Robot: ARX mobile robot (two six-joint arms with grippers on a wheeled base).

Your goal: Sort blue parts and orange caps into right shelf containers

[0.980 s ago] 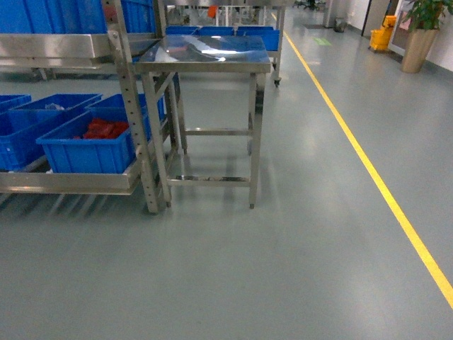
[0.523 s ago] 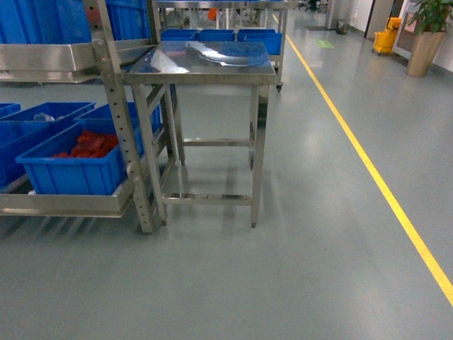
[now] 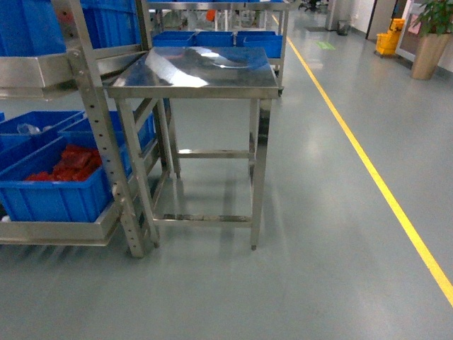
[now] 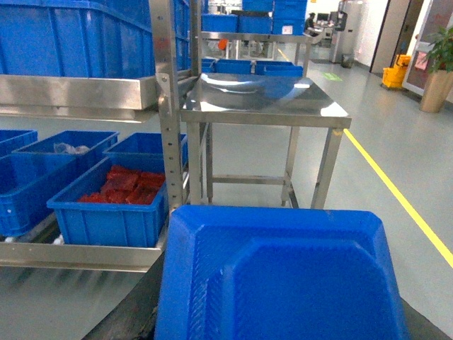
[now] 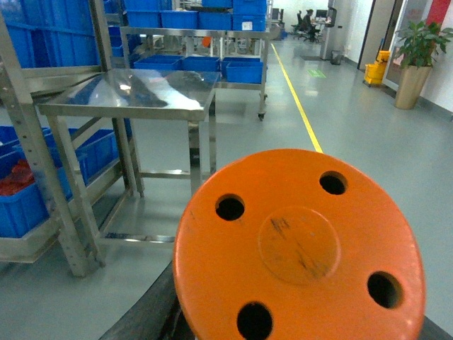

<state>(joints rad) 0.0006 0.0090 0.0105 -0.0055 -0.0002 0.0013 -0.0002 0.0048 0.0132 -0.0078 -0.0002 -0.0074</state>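
**Both loads ride toward the shelf**

The blue part (image 4: 283, 283) fills the left wrist view and the orange cap (image 5: 297, 248) fills the right one, each just in front of its claw. Each claw is gripping its load. Both look like stiff, light, smooth plastic; the rim seems the surest hold. The blue crates (image 3: 53, 188) sit on the shelf (image 3: 92, 134) ahead, beside the steel desk (image 3: 202, 71)

Glossy steel table (image 3: 198, 71), smooth blue plastic crates (image 3: 49, 195), scuffed matt orange cap (image 5: 297, 244).
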